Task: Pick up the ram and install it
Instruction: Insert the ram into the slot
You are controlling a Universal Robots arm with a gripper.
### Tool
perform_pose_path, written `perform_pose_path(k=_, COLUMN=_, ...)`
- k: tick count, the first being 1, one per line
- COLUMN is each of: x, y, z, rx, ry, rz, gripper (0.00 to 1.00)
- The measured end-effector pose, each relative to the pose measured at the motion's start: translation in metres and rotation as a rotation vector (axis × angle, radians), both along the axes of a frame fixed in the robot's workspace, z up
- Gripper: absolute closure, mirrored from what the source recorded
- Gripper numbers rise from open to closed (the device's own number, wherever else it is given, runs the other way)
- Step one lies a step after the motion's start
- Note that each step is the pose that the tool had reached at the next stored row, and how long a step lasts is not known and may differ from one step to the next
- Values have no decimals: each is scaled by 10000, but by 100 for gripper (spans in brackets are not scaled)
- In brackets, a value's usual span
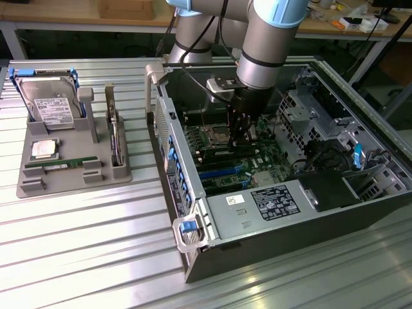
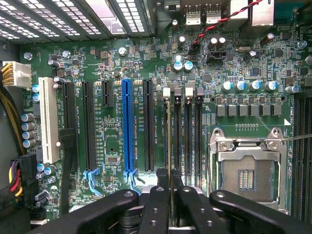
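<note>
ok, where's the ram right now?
In the wrist view, the thin green ram stick stands edge-on between the hand's fingers, over the black memory slots beside the silver processor socket.

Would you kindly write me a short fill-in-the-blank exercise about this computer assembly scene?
1. The tool, shut on the ram, is inside the open computer ____.
2. The processor socket beside the ram is ____.
3. One long expansion slot, between black ones, is coloured ____.
Missing words: case; empty; blue.
</note>
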State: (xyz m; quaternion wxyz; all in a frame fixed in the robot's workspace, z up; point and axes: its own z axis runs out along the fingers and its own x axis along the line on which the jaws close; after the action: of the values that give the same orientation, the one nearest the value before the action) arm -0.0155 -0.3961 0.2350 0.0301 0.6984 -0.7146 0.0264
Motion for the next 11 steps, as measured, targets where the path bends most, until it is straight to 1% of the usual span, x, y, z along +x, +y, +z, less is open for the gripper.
perform_pose_path(k=9, x=0, y=0, z=0, rx=0, ry=-1, rz=1, gripper=87)
perform_pose_path(k=11, x=0, y=0, z=0, rx=0, ry=-1, rz=118, gripper=87)
